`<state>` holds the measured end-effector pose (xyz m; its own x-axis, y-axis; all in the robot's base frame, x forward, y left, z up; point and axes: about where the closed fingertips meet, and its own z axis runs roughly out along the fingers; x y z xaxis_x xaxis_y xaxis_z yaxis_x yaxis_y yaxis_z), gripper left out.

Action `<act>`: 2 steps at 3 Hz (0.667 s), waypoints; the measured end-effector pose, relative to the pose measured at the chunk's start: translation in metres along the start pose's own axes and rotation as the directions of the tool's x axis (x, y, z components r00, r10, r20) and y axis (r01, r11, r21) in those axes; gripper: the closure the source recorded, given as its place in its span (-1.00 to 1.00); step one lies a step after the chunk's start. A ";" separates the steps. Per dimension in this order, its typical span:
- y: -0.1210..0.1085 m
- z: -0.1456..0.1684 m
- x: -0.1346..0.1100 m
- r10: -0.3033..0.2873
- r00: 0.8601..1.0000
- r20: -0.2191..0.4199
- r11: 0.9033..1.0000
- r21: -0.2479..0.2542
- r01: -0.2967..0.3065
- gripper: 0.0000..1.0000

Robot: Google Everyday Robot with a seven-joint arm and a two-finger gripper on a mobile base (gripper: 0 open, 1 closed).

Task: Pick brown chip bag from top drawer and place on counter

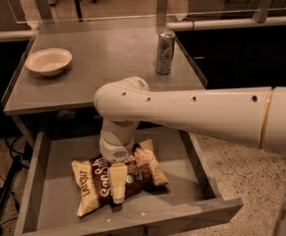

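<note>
The brown chip bag (143, 171), dark brown with cream ends and white lettering, lies flat in the middle of the open top drawer (59, 205). My gripper (117, 187) hangs from the white arm straight down into the drawer and sits on the middle of the bag, at or touching its surface. The wrist hides part of the bag's top edge. The grey counter (108, 58) lies directly behind and above the drawer.
A cream bowl (48, 62) stands at the counter's left. A tall metal can (165, 52) stands near its right edge. Dark cabinets with a white rail (231, 23) run behind on the right. The drawer's low side walls flank the bag.
</note>
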<state>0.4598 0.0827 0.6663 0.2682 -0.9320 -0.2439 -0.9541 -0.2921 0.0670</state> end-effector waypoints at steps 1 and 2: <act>0.002 0.016 0.018 0.025 1.000 -0.010 1.000 -0.013 -0.025 -1.00; -0.003 0.027 0.036 0.047 0.999 -0.017 0.999 -0.020 -0.047 -1.00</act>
<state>0.4688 0.0564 0.6309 0.2257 -0.9480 -0.2243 -0.9626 -0.2524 0.0981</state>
